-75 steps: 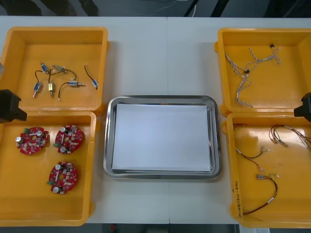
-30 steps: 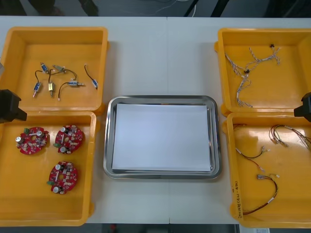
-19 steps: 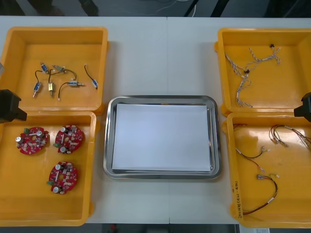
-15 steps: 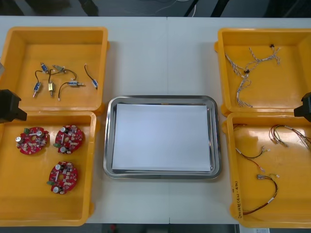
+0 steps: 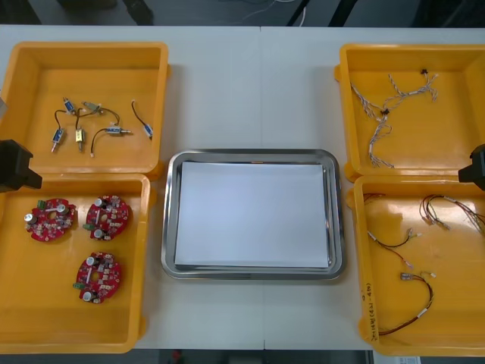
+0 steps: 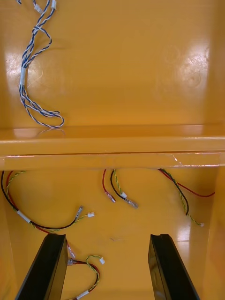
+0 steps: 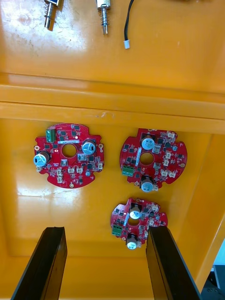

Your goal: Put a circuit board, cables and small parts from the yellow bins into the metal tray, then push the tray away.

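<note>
Left wrist view: the left gripper [image 7: 105, 232] hangs with its fingers apart and nothing between them, over the near left yellow bin [image 5: 72, 337]. Three round red circuit boards [image 7: 69, 155] lie on this bin's floor. One is close to a fingertip, and the other two lie side by side farther out. Any print on the boards is too fine to read. Past the shared walls, the far left yellow bin [image 5: 91, 53] holds small metal parts [image 7: 104, 9] with thin black leads.

In the right wrist view, the right gripper [image 6: 107, 239] is likewise spread and empty. It is above the near right yellow bin [image 5: 364, 250], where red, yellow and black cables [image 6: 47, 220] lie loose around the fingers. Over the wall, the far right yellow bin [image 5: 345, 98] holds a twisted blue and white cable [image 6: 33, 61].

The front view shows the metal tray [image 5: 250, 155] between the bins. It is white inside, with nothing on it. Dark handwriting [image 5: 367, 303] runs along the near right bin's inner rim, but it cannot be read.
</note>
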You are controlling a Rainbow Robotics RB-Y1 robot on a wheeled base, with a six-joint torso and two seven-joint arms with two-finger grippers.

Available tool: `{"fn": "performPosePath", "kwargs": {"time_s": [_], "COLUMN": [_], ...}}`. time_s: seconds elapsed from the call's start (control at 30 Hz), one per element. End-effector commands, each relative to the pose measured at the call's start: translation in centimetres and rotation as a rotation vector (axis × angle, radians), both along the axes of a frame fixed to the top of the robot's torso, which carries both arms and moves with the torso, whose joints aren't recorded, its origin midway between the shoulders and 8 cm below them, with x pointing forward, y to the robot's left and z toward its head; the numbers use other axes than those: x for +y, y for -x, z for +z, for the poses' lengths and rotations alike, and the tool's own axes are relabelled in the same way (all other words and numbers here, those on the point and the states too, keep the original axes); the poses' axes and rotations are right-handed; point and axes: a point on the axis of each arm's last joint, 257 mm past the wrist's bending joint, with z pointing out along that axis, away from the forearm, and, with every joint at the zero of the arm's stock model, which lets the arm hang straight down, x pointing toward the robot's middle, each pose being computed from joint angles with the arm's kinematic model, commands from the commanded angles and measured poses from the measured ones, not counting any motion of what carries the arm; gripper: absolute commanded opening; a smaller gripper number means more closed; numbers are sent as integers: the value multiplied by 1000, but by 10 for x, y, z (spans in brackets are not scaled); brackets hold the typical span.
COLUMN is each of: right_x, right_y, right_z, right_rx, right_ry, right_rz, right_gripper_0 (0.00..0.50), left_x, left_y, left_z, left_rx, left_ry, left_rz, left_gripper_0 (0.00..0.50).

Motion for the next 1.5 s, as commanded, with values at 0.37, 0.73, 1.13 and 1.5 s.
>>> {"fn": "performPosePath", "kwargs": {"time_s": [0.37,0.73,1.13,1.5], "right_x": [-18,-18,-18,-18], "right_y": [4,4,4,4], "right_z": [9,9,9,9], "right_rx": [-9,-9,-9,-9], "right_ry": [37,37,37,37], "right_rz": [-12,-12,-12,-12], "right_gripper_0": [500,500,500,500], "left_x": [20,20,20,12], "left_y": [3,3,3,15], "left_z": [15,15,15,-16], "left_rx": [-27,-27,-27,49], "left_ry": [-84,-84,-84,-45], "left_rz": [-40,-40,-40,-20], "left_gripper_0": [500,500,500,500]}}
